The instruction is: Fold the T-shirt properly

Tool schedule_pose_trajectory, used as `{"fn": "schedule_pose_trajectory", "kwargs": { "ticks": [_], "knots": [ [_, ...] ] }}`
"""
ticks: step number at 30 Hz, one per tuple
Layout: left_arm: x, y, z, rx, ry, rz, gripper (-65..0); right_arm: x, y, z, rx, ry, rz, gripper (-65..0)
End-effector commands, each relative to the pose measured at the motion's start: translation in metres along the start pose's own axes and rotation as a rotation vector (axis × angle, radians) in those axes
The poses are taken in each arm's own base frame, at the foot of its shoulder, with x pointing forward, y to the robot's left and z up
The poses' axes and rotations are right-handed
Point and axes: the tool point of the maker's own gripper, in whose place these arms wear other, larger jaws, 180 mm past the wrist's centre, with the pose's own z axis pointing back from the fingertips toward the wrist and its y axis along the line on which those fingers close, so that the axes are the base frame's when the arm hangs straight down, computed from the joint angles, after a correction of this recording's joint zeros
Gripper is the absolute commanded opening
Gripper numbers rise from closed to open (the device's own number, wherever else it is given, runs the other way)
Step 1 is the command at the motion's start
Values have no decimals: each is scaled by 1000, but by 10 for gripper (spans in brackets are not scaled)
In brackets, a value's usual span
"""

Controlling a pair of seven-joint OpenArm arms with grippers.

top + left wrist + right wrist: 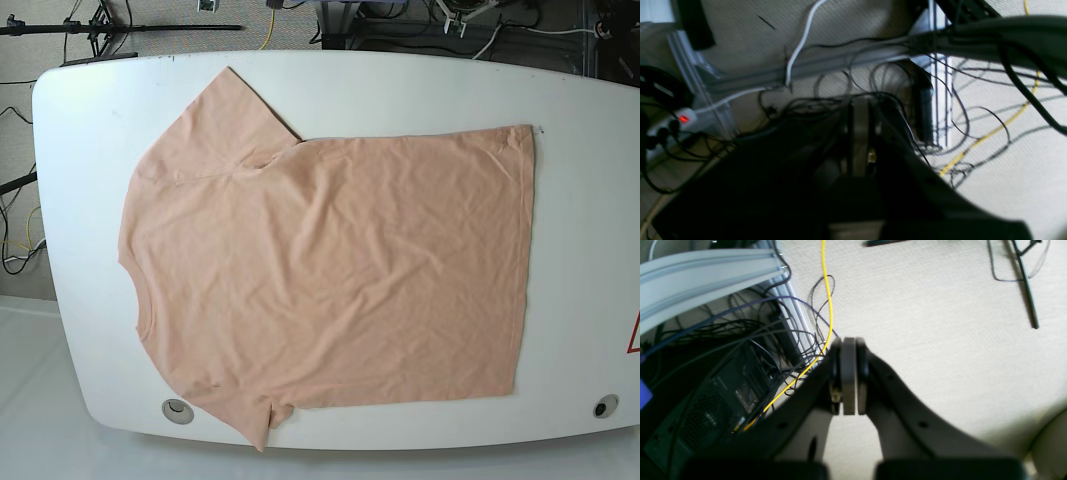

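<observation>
The peach T-shirt (330, 270) lies spread flat on the white table (580, 200) in the base view, collar toward the left, hem toward the right, one sleeve at the top left and one at the bottom left. Only my left gripper shows in the base view, at the very top edge. In the left wrist view my left gripper (860, 113) is shut, its dark fingers pressed together over the floor and cables. In the right wrist view my right gripper (849, 346) is shut too, with nothing between its fingers, hanging above pale carpet. The T-shirt is out of sight in both wrist views.
Below the grippers lie tangled black cables (873, 86), a yellow cable (828, 296), a power strip with a red light (683, 118) and grey aluminium rails (700, 270). Two round holes (178, 408) sit at the table's front edge.
</observation>
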Motion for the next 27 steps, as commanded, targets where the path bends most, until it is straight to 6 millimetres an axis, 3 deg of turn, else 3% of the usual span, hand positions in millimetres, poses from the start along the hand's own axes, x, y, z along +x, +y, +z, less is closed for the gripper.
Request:
{"fn": "schedule_pose_trajectory", "kwargs": {
  "ticks": [1, 7, 9, 18, 27],
  "knots": [
    [-1, -1, 0, 3, -4, 9, -650, 0, -3, 1, 0, -13, 16, -650],
    [-2, -3, 0, -1, 4, 13, -650, 1, -2, 2, 9, -26, 37, -650],
    [11, -4, -5, -4, -12, 12, -650, 4, 0, 2, 20, -45, 61, -650],
    [14, 2, -5, 7, -34, 16, -650, 5, 0, 5, 32, -89, 77, -650],
    [8, 6, 2, 18, -71, 38, -650, -4, -13, 9, 4, -88, 49, -650]
  ]
}}
